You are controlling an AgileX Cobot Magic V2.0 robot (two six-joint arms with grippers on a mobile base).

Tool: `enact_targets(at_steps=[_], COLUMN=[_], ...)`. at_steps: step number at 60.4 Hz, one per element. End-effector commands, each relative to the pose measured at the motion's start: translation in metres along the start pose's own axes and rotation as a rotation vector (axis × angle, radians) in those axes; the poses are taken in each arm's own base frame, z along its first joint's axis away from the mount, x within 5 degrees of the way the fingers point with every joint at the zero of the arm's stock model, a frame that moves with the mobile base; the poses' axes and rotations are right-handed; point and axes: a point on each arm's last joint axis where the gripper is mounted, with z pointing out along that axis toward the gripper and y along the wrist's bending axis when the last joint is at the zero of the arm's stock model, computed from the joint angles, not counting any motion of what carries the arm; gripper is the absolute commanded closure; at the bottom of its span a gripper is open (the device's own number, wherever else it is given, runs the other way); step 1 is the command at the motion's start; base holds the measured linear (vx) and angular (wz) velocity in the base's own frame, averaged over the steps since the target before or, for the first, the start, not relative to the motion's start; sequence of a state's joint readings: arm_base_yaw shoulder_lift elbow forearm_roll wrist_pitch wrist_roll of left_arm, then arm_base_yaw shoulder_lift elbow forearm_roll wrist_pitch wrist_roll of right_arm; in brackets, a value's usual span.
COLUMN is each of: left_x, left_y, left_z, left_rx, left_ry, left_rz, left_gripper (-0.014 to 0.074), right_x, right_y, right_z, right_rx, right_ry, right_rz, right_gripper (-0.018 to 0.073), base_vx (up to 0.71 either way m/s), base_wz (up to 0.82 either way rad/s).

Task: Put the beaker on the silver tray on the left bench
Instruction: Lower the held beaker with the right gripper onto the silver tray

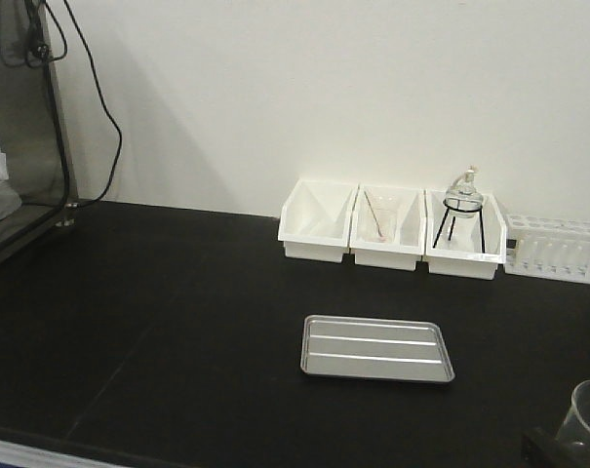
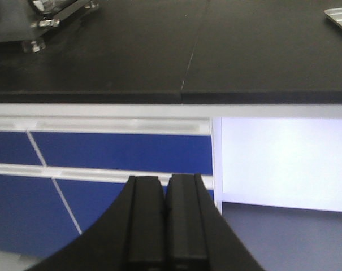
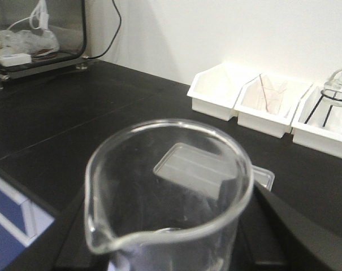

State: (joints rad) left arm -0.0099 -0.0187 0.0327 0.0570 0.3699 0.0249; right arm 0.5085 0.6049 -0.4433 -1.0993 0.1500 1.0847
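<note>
Your left gripper [image 2: 165, 226] is closed on nothing, a little above the front edge of the left bench [image 1: 177, 312]. Mid-bench, the silver tray [image 1: 377, 349] lies flat. Right of it, nearer you, the beaker [image 3: 165, 192] sits clasped in the jaws of your right gripper [image 3: 176, 245]. Black matte top, plain white wall [image 1: 275, 88] behind.

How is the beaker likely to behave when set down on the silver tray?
The beaker looks like thin clear glass, probably light and fragile. Its smooth wall could slip between the fingers. The silver tray looks ribbed, so it might rock there.
</note>
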Motion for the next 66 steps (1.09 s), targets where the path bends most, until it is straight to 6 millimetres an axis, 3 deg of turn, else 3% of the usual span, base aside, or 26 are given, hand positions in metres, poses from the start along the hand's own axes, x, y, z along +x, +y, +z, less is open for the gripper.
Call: enact_targets(at_steps=[1, 36, 66], left_x=[-0.0008, -0.0008, -0.0008], left_y=[-0.0007, -0.0007, -0.0007], left_z=[0.0016, 0.0016, 0.0016], left_rx=[0.006, 0.006, 0.006], left_ry=[-0.063, -0.063, -0.063], left_rz=[-0.003, -0.003, -0.003], left_gripper=[0.0595, 0.0595, 0.0595], right_x=[-0.012, -0.012, -0.012], right_y=[0.002, 0.002, 0.002], right_z=[-0.0012, -0.0012, -0.0012], right_rx=[-0.025, -0.025, -0.025], right_ry=[-0.047, -0.047, -0.047], right_rz=[-0.014, -0.014, -0.014], right_gripper=[0.0571, 0.0571, 0.0571], base_vx=[0.41, 0.35, 0.13], base_wz=[-0.11, -0.23, -0.22])
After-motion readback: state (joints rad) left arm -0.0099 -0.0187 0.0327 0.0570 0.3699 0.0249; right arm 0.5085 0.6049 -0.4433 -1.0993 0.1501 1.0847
